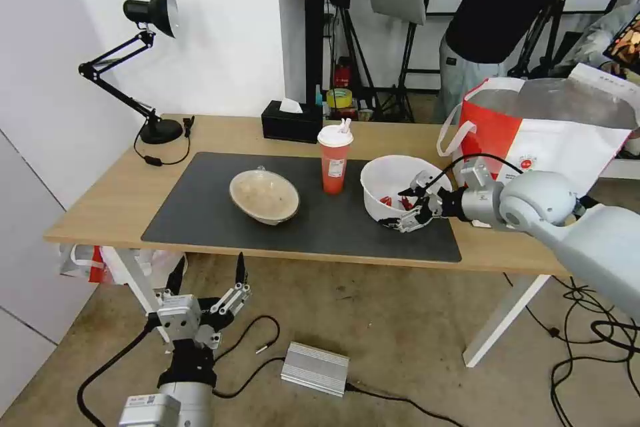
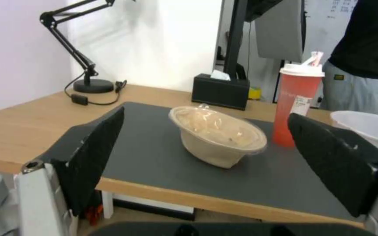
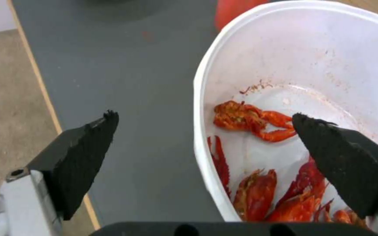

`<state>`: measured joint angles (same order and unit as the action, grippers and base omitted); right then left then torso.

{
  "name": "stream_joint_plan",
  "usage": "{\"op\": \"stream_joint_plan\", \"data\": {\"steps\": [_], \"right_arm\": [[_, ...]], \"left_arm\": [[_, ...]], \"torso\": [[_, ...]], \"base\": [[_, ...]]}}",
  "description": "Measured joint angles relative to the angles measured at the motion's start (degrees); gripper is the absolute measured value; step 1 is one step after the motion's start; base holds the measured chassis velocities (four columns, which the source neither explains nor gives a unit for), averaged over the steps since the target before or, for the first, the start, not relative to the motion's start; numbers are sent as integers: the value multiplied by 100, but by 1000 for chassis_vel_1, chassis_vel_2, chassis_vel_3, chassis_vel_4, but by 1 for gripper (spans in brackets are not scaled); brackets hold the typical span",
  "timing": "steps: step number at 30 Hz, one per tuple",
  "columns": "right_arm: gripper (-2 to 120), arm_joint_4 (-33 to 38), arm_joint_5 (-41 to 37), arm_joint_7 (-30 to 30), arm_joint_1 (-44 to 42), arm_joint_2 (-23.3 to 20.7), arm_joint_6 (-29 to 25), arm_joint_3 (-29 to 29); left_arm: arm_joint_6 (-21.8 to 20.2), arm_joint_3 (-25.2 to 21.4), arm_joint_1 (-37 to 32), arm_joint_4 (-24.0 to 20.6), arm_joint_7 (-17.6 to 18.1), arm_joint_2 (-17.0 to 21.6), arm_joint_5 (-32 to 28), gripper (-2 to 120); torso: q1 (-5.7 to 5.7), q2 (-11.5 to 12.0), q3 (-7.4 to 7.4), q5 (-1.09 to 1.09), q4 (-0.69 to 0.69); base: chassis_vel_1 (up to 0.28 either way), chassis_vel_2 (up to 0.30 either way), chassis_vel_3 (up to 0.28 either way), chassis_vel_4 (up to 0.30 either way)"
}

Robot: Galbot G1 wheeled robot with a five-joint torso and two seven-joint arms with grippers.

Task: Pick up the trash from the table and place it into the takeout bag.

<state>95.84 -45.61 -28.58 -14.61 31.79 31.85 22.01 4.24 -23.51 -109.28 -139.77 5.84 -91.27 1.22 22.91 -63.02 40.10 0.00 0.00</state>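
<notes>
A large white bowl holding red crayfish scraps sits right of centre on the dark mat. My right gripper is open and straddles the bowl's near rim, one finger inside and one outside. A tall red cup with a white lid stands at mid-table, and a shallow beige soiled bowl lies tilted left of it. The red-and-white takeout bag stands open at the table's right end. My left gripper is held open in front of the table's front edge, facing the beige bowl.
A black desk lamp stands at the back left and a black tissue box at the back centre. A silver box and cables lie on the floor. A person in black stands behind the bag.
</notes>
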Motion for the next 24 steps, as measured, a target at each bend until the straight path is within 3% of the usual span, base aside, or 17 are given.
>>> {"op": "stream_joint_plan", "data": {"steps": [24], "right_arm": [[100, -211, 56, -1, 287, 81, 154, 316]], "left_arm": [[0, -20, 47, 34, 13, 3, -48, 100]], "torso": [[0, 0, 0, 0, 0]], "base": [[0, 0, 0, 0]]}}
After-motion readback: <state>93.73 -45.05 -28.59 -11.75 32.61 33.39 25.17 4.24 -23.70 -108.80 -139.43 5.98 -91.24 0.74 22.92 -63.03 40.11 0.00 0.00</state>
